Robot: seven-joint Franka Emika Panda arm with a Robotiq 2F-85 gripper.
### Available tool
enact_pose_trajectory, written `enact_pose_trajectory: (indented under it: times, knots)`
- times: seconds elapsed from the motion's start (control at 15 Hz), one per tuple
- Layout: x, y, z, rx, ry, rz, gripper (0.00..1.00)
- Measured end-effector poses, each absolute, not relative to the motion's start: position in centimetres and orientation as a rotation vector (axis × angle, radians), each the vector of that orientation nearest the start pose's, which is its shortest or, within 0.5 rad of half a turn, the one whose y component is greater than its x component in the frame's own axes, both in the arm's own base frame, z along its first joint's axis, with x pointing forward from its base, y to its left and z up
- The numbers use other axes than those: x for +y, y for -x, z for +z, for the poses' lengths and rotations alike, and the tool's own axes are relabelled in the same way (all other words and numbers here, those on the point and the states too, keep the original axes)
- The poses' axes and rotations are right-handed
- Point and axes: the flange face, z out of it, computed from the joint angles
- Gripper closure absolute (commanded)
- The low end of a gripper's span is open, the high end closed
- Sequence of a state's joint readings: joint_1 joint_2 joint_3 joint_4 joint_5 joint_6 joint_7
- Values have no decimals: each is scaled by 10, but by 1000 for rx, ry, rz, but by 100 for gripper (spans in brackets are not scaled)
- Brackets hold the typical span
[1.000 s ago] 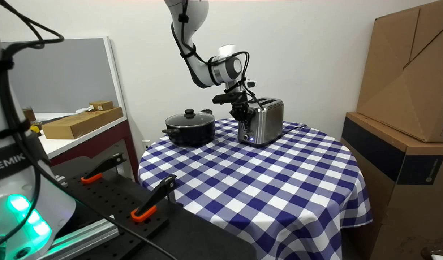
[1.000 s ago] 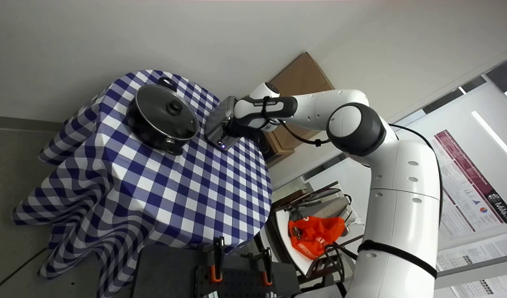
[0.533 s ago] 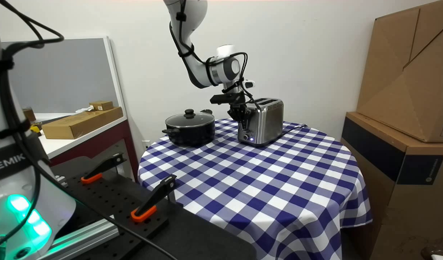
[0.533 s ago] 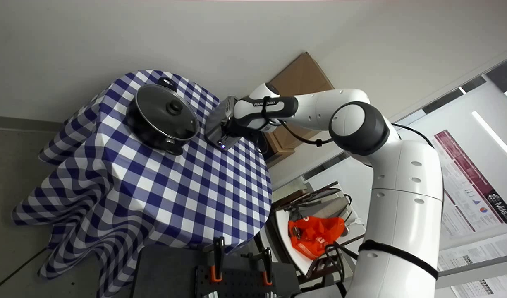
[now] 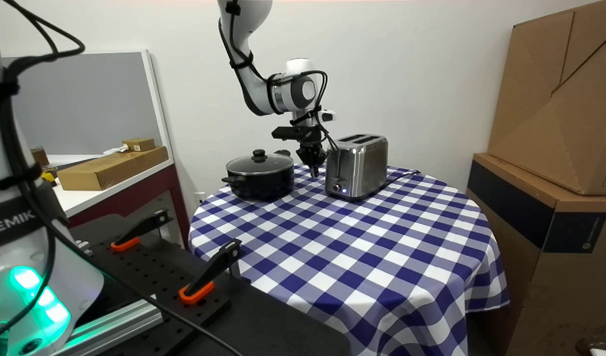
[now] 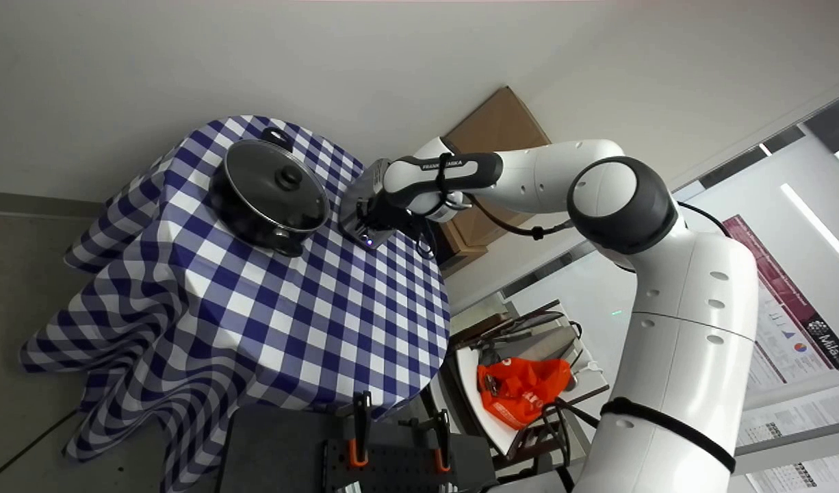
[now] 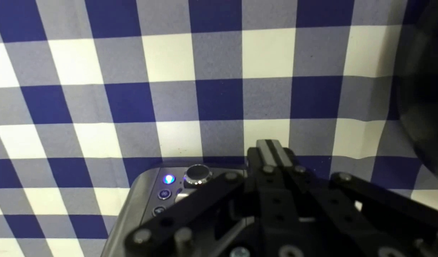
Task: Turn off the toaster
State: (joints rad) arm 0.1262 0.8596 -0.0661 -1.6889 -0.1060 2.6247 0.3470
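The gripper (image 7: 271,144) is hovering between pot (image 5: 261,184) and toaster (image 5: 367,168), its fingertips (image 7: 265,153) pressed together, empty, presumably making a slim poker for the blue-lit button (image 7: 169,179).

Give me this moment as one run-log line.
gripper: shut, empty, between toaster and lidded pot | blue light: lit | turn-off: unconfirmed

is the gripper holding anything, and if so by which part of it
Nothing is held: the gripper is shut with nothing between its fingers, beside the toaster.
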Motion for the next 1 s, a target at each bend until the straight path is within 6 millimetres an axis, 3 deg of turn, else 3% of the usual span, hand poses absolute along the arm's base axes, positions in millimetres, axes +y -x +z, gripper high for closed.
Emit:
enact_pose_trajectory:
  times: [0.33,0.73,1.0]
  knots:
    - [59,-656,152,268,3194,-180,100]
    - [80,-620,233,235,3181,-182,100]
    - [76,-592,287,290,3177,-171,100]
